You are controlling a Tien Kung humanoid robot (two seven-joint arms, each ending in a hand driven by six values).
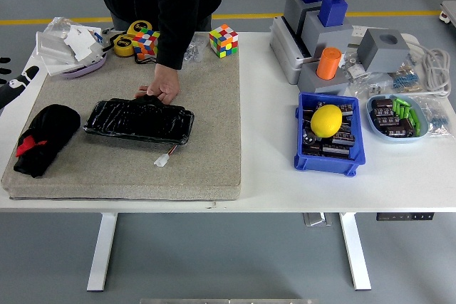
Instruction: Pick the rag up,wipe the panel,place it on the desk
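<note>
The black rag (pixel 47 137), with a red tag showing, lies crumpled on the left of the grey felt mat (pixel 206 161). The black panel (pixel 140 119) sits in the middle of the mat, a white connector on wires trailing from its front edge. A person's hand (pixel 161 91) rests on the panel's far edge. My left hand (pixel 14 81) shows only at the left picture edge, above and apart from the rag, fingers spread and holding nothing. My right hand is out of view.
On the back of the mat lie a bowl of white scraps (pixel 71 48), tape rolls (pixel 127 42) and two colour cubes (pixel 223 40). On the right stand a blue bin with a lemon (pixel 327 120), grey blocks (pixel 324 26), a tray of parts (pixel 396 116) and a cable (pixel 432 62).
</note>
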